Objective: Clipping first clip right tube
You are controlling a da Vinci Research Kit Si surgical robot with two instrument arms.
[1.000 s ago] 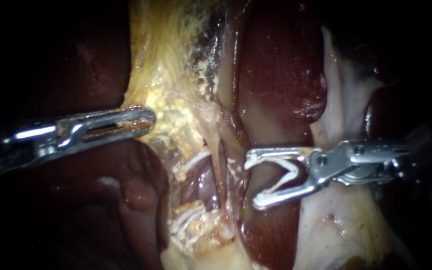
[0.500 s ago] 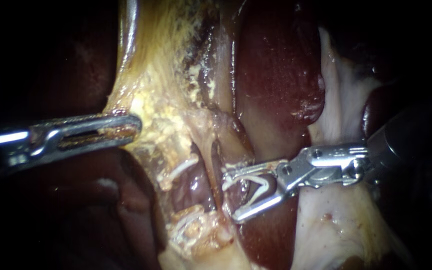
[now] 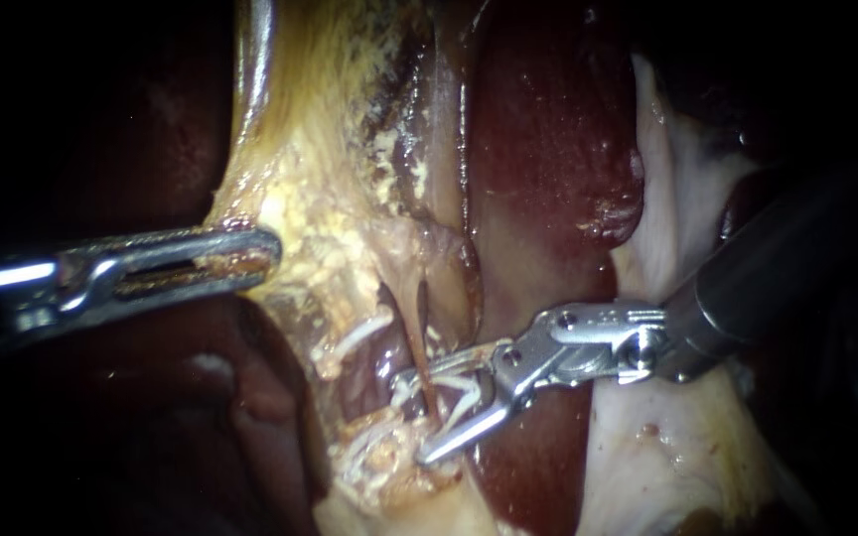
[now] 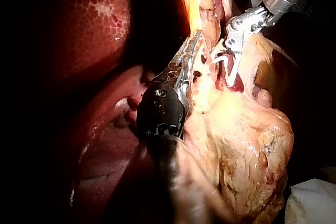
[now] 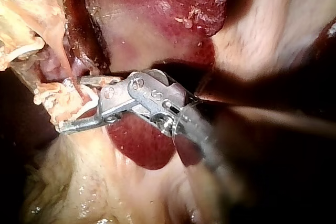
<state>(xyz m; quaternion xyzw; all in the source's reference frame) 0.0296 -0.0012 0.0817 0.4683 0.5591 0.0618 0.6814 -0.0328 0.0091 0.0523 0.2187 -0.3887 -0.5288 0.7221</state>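
My left instrument (image 3: 268,253) comes in from the left, its jaws shut on the edge of the yellow fatty tissue (image 3: 320,228) and holding it taut. From the right, my right instrument (image 3: 414,417) has its jaws open with a white clip (image 3: 454,392) loaded between them. A thin reddish tube (image 3: 421,333) runs down through the gap between those jaws, and I cannot tell whether it touches them. In the right wrist view the open jaws of the right instrument (image 5: 65,103) straddle pale stringy tissue (image 5: 63,106). The left wrist view shows the left instrument (image 4: 190,51) beside the right instrument (image 4: 231,59).
Dark red liver (image 3: 548,149) lies behind and right of the tube. Pale whitish tissue (image 3: 677,199) rises at the right, under the right shaft. White clips sit above and below the window left of the tube. White gauze (image 4: 315,203) shows beside the organ.
My right instrument has moved left and down, bringing its open jaws and clip around the thin tube. The left instrument pulled the yellow tissue slightly left a second ago, then held still.
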